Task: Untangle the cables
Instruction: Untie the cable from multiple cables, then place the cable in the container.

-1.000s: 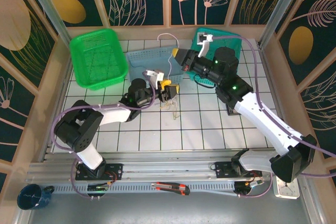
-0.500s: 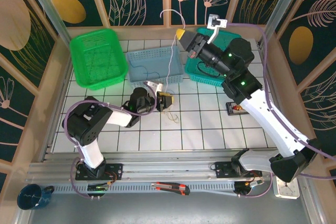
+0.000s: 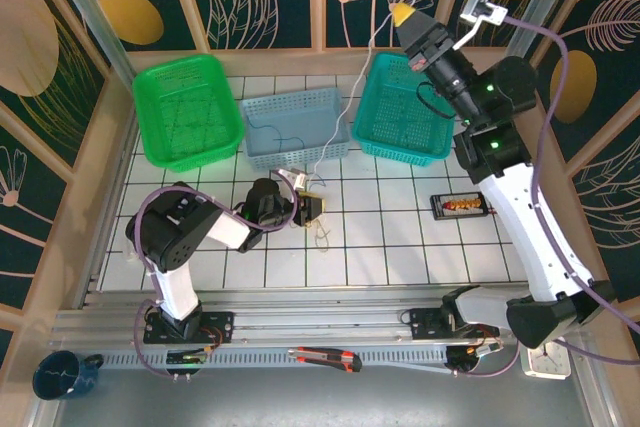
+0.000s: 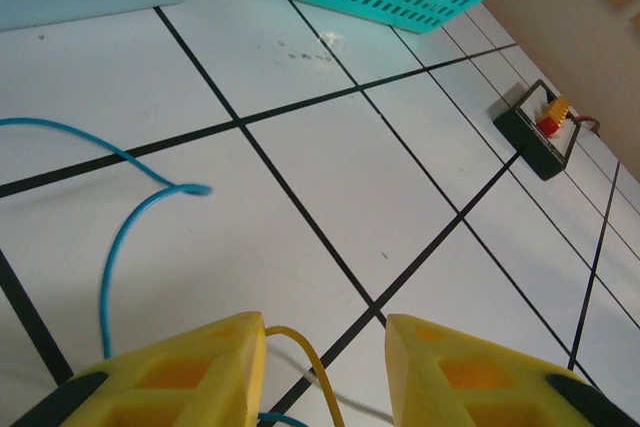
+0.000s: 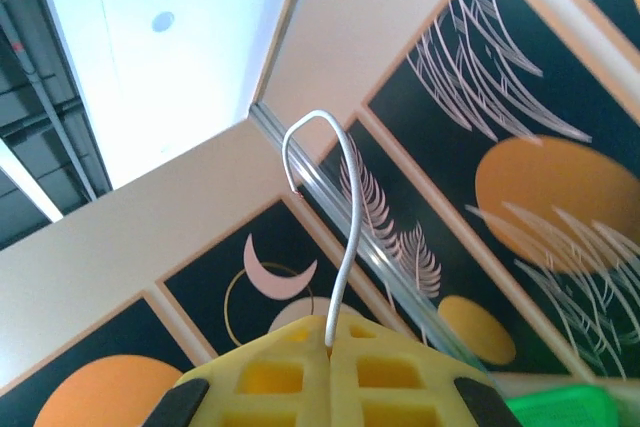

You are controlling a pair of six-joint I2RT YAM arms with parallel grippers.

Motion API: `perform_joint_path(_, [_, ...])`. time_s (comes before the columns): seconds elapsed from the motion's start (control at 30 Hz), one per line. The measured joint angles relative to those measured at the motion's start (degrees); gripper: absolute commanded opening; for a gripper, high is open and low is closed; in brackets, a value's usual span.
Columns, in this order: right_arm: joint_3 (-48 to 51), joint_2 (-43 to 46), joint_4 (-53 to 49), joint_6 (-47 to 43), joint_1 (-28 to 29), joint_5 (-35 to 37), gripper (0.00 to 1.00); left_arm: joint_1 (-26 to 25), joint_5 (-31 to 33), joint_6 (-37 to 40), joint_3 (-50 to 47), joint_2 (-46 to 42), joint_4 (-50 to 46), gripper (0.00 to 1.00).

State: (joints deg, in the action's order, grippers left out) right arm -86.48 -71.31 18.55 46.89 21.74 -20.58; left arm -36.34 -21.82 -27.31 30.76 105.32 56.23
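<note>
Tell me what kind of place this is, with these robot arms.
Likely a robotics lab work cell, not a home: a white tiled table boxed in by leaf-patterned panels, with two robot arms bolted to a metal rail at its near edge.

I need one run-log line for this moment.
right end effector: shut on white cable, high | left end effector: open, low, yellow cable between jaws

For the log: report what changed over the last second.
The right gripper, shut on the white cable, rose and swung to the far right, past the teal basket, drawing that cable up in a long line. The left gripper slid slightly nearer. The green basket and blue basket stayed put.
</note>
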Motion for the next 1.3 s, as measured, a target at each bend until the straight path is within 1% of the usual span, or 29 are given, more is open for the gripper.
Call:
perform_joint_path(0.17, [-3.26,-0.11,0.63,1.73,-3.56,-0.57,0.00,0.00,0.00,-0.04,-0.46,0.52,0.52,0.44])
perform_joint_path(0.73, [-16.85,-5.92,2.78,6.47,-12.04,-2.29,0.00,0.00,0.00,-0.02,-1.49,1.25,0.66,0.43])
perform_joint_path(0.9, [-22.40,-8.41,2.71,7.10,-13.49,-3.34,0.00,0.00,-0.02,-0.17,-1.79,1.36,0.81,0.46])
perform_joint_path(0.97, [-22.99,-8.92,2.73,7.10,-13.81,-3.56,0.00,0.00,-0.02,-0.44,-1.79,1.36,0.83,0.50])
perform_joint_path(1.03, [-22.88,-9.20,2.67,7.08,-14.08,-3.61,0.00,0.00,-0.09,-0.87,-1.79,1.22,0.79,0.57])
perform_joint_path(1.13, [-21.09,-9.25,2.60,6.99,-14.53,-3.52,0.00,0.00,-0.26,-1.66,-1.75,-0.17,0.24,0.69])
perform_joint_path(1.3, [-15.74,-9.22,2.60,5.73,-14.67,-2.91,0.00,0.00,-0.28,-3.34,-0.07,-5.18,-1.51,0.91])
